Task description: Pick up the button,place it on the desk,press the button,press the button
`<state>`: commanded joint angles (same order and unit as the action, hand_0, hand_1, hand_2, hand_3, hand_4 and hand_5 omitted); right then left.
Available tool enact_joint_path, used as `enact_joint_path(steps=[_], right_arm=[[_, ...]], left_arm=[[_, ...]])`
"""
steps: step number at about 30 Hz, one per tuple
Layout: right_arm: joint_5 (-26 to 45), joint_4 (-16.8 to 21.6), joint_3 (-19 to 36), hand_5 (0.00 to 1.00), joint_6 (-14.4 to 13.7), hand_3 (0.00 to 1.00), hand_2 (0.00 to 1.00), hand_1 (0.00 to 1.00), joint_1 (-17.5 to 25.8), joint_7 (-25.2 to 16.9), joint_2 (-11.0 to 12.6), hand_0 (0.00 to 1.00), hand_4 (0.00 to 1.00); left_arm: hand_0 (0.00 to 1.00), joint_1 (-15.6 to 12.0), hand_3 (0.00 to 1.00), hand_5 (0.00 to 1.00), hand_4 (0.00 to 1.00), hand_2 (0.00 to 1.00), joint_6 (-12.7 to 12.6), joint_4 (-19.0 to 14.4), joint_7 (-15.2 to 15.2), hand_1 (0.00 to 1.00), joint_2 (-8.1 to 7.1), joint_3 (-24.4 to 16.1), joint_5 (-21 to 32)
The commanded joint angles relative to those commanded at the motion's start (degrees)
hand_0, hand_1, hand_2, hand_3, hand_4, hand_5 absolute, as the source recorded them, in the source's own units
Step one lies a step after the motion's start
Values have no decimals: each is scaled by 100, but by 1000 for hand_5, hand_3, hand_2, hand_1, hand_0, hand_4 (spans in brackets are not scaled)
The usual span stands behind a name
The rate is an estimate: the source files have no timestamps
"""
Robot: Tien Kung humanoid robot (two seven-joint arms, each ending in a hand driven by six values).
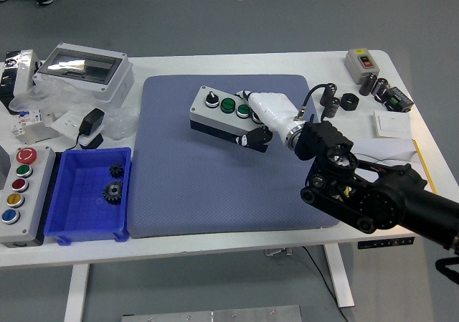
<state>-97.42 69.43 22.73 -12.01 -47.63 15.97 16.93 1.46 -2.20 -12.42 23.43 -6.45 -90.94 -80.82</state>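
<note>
At the far left edge a panel (19, 193) with red, green, yellow and blue buttons lies on the white tabletop (215, 244). Beside it sits a blue bin (90, 193) holding two dark gears (113, 190). Behind the bin are a black adapter (91, 123) and a clear-lidded enclosure (84, 69). A blue mat (215, 186) covers the middle of the tabletop. Over its far half the grey button box (224, 115), with one black knob and two green buttons on top, is gripped at its right end by the right hand (267, 117); the white fingers (256, 138) are wrapped around that end. The picture does not settle whether the box touches the mat. The black right arm (373, 193) comes in from the lower right, passing over a yellow-and-white carton (416, 157). Small black parts (349, 101) lie at the far right.
</note>
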Motion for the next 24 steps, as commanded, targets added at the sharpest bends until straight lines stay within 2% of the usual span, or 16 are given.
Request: enact_joint_path(steps=[3, 4, 7, 9, 15, 16, 21, 22, 24], right_arm=[[407, 470, -160, 2, 128, 267, 330, 248, -149, -523, 432, 65, 16], [495, 632, -248, 2, 158, 257, 353, 288, -199, -688, 578, 92, 11], [329, 1013, -584, 2, 155, 257, 353, 288, -288, -1067, 933, 92, 11], [81, 993, -781, 2, 193, 257, 353, 288, -244, -1070, 993, 92, 11], [-559, 570, -1039, 2, 388, 248, 350, 295, 8, -760, 824, 115, 15], [-612, 536, -1043, 2, 386, 269, 375, 350, 39, -736, 803, 262, 108], [-627, 498, -1033, 2, 372, 269, 375, 350, 96, -667, 780, 262, 108], [-603, 498, -1036, 2, 373, 544, 642, 638, 106, -661, 780, 644, 127], [-525, 507, -1045, 2, 379, 544, 642, 638, 140, -648, 785, 644, 127]], left_arm=[[694, -8, 664, 309, 674, 604, -8, -2, 2, 642, 4, 1, 7], [693, -12, 668, 324, 680, 607, -10, -3, 5, 642, 6, -2, 3], [693, -19, 668, 324, 680, 607, -13, -9, 20, 642, 12, -16, -16], [693, -16, 668, 324, 680, 607, -15, -14, 32, 642, 18, -31, -37], [693, -16, 670, 326, 682, 609, -11, -22, 52, 643, 32, -52, -83], [693, -19, 670, 338, 685, 609, -12, -24, 56, 642, 32, -57, -90], [693, -21, 670, 338, 685, 609, -5, -31, 68, 642, 29, -83, -131], [693, -20, 670, 345, 685, 610, -4, -31, 69, 642, 27, -86, -136], [693, -20, 670, 345, 685, 610, -3, -31, 71, 642, 24, -87, -144]])
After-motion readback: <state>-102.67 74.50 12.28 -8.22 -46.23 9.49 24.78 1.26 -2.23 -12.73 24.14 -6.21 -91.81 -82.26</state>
